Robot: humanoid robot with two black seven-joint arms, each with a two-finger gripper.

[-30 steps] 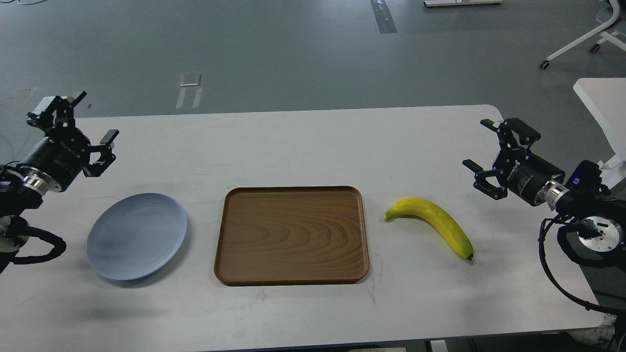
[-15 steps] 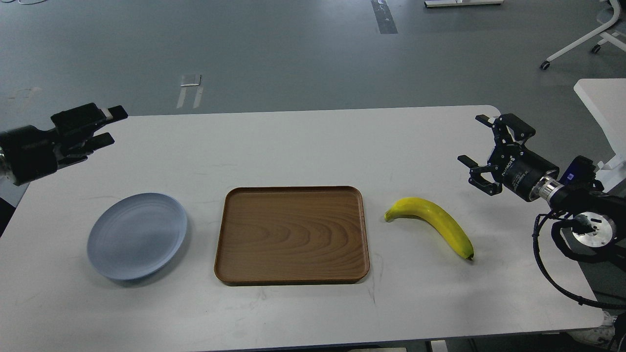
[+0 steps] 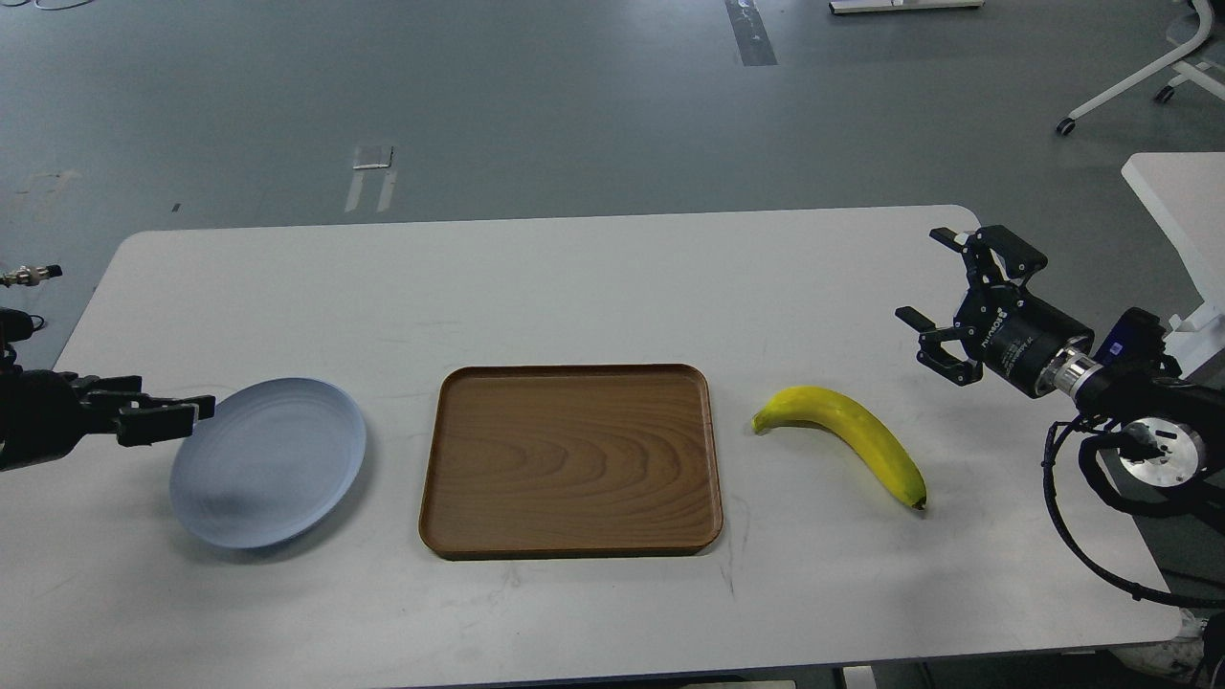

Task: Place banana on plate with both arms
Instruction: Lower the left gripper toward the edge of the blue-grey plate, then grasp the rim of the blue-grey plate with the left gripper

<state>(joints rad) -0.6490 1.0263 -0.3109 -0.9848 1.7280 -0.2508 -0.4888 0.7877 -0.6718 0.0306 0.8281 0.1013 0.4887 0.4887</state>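
The banana [image 3: 847, 437] lies on the white desk [image 3: 574, 277], to the right of the brown wooden tray [image 3: 570, 459] and well apart from the pale blue plate [image 3: 269, 461], which sits on the tray's other side. The left gripper [image 3: 196, 411] has dropped from up high and now sits low, right at the plate's left edge; its fingers stand open. The right gripper [image 3: 938, 292] has hardly moved. It hangs above and to the right of the banana with its fingers spread wide, holding nothing. The banana is not picked up yet, and the left gripper taking hold of the plate likely comes next.
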